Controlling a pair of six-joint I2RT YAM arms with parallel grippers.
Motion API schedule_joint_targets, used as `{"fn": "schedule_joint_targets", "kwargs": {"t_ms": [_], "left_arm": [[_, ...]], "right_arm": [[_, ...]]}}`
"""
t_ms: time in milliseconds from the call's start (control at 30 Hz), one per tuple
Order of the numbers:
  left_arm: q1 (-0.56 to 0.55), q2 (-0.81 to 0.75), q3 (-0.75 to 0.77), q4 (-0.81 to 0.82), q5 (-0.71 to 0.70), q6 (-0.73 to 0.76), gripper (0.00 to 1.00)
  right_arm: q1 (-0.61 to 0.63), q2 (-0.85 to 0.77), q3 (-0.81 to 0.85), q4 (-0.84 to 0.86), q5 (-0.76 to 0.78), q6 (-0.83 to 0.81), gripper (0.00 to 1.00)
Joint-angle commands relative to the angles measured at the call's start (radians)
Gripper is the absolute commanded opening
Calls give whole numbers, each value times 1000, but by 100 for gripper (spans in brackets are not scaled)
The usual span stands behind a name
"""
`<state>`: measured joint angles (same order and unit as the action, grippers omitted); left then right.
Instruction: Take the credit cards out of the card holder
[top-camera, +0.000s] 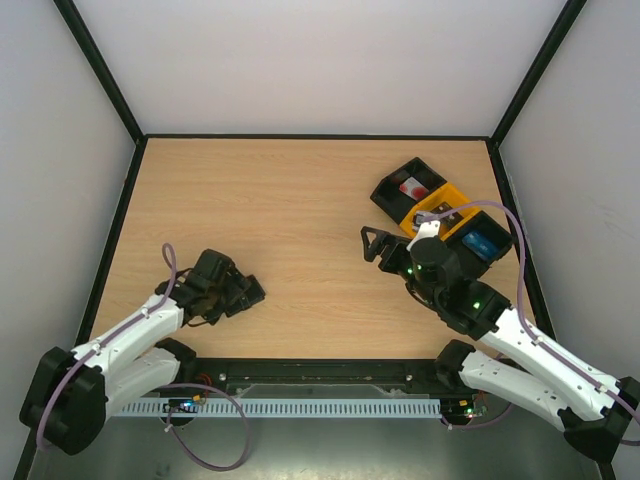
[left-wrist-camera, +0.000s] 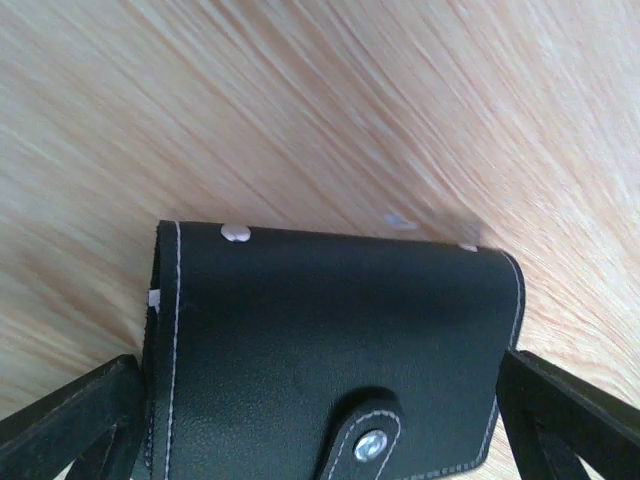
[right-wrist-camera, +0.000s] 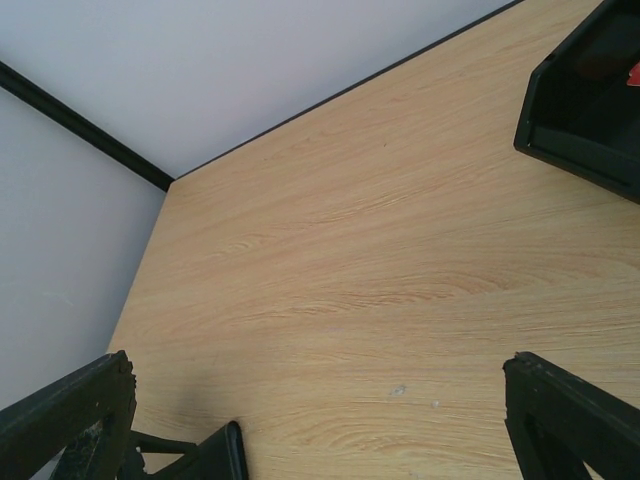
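The card holder (left-wrist-camera: 330, 330) is a black stitched case, folded closed with its snap strap fastened. My left gripper (left-wrist-camera: 325, 410) is shut on it, one finger against each side, low over the table at the front left (top-camera: 243, 292). Only a tiny white sliver shows at the holder's left edge. A whitish piece with a red mark (top-camera: 412, 187), like a credit card, lies in the far black bin. My right gripper (top-camera: 372, 243) is open and empty above bare table right of centre, also shown in its wrist view (right-wrist-camera: 320, 420).
A row of open bins stands at the back right: a black one (top-camera: 393, 200), a yellow one (top-camera: 447, 203) and a black one with something blue in it (top-camera: 484, 242). The far black bin's corner shows in the right wrist view (right-wrist-camera: 585, 110). Black-framed white walls surround the table.
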<state>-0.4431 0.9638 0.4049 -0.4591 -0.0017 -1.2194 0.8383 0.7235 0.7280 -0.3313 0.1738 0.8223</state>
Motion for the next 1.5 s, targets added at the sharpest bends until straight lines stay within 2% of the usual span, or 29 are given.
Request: {"fn": "schedule_joint_targets", "kwargs": {"t_ms": [0,200,333,433,500,633,800,967,1067,1133,1233,1367,1467], "left_arm": [[-76,13,-29,138,37,-83,96],[-212,146,-6,408,22,-114,96],[-325,303,144,453,-38,-60,96],[-379,425,253,472,-9,30,97],[-386,465,307,479,18,83,98],[-373,453,317,507,83,200,98],[-279,391,286,405,85,290,95],[-108,341,168,434,196,337,82],[-18,342,97,547,325,351,77],[22,365,69,601,383,349,72],[35,419,75,632,396,382,62],[33,516,84,696,405,383,52],[29,585,90,755,452,355,48]], "right_arm": [[7,-23,-13,6,-7,-26,98],[6,-28,-42,45,-55,-36,98],[5,-26,-44,21,-35,-24,99],[7,-27,-38,-1,-13,-19,99],[7,-23,-29,-15,-13,-25,99],[6,-21,-16,-30,-11,-33,98],[7,-12,-40,-19,-33,-22,99],[7,76,-40,-5,-73,10,87],[7,155,-36,28,-132,18,74],[7,197,-35,64,-160,25,59],[7,264,-43,102,-173,35,45],[7,369,-28,134,-197,44,35],[8,437,-17,169,-226,47,29]]}}
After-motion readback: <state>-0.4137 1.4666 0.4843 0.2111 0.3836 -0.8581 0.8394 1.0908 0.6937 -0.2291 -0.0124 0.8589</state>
